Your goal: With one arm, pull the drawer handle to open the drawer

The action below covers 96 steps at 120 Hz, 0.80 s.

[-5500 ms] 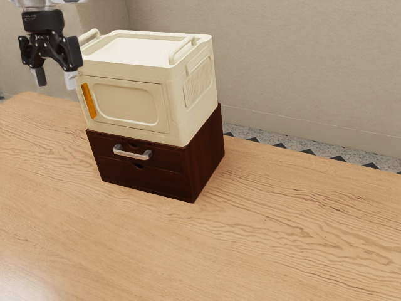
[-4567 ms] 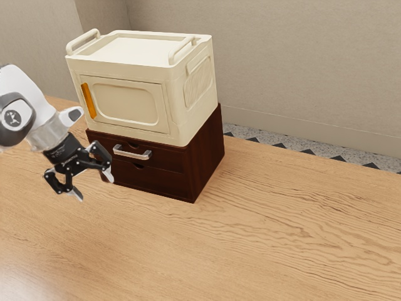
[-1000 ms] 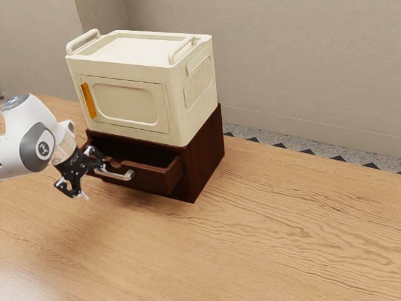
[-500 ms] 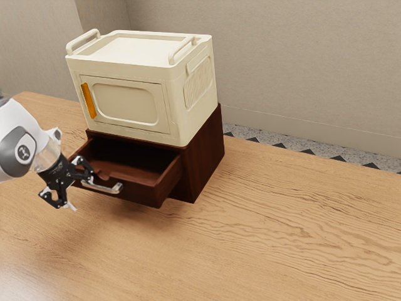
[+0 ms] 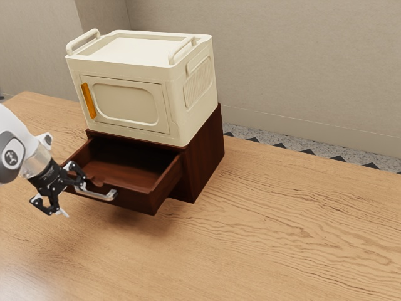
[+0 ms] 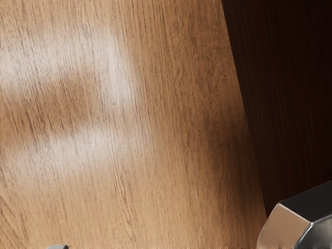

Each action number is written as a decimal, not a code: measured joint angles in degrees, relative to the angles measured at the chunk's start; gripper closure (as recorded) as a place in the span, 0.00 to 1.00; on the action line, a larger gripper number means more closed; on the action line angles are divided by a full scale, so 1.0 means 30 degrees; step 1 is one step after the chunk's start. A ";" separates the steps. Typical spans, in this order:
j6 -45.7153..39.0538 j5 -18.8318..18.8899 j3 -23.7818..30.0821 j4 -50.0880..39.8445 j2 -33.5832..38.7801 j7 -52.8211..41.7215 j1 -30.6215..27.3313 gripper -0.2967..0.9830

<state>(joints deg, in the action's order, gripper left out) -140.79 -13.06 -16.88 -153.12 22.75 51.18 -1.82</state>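
My gripper (image 5: 73, 199) stands open at the drawer's front, its two fingers wide apart. One finger is at the left end of the silver handle (image 5: 103, 194), seemingly hooked behind it; the other hangs lower, out in front. The upper drawer (image 5: 128, 198) is pulled well out of the dark brown cabinet (image 5: 207, 157), and its inside shows. In the wrist view the handle (image 6: 293, 228) appears close up beside the dark drawer front (image 6: 290, 104).
A cream box (image 5: 128, 103) with an orange strip on its front rests on top of the cabinet. Wooden table surface (image 5: 263, 238) spreads around the cabinet, with a wall (image 5: 301, 75) behind.
The arm has come down from above to the handle. From shut, the drawer has slid out toward the exterior view's lower left along with my gripper, a little farther over the last half second.
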 joint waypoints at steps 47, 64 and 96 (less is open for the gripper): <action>0.0690 0.0072 0.0066 0.0128 0.1268 -0.0178 0.0281 0.34; 0.6437 0.1424 -0.0626 1.1811 -0.1531 -0.0304 0.0667 0.30; 1.5279 0.3520 0.3207 2.1971 -0.4382 -0.5673 0.1424 0.26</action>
<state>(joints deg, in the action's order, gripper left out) -94.95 -2.50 -7.26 -87.20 9.61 34.16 2.45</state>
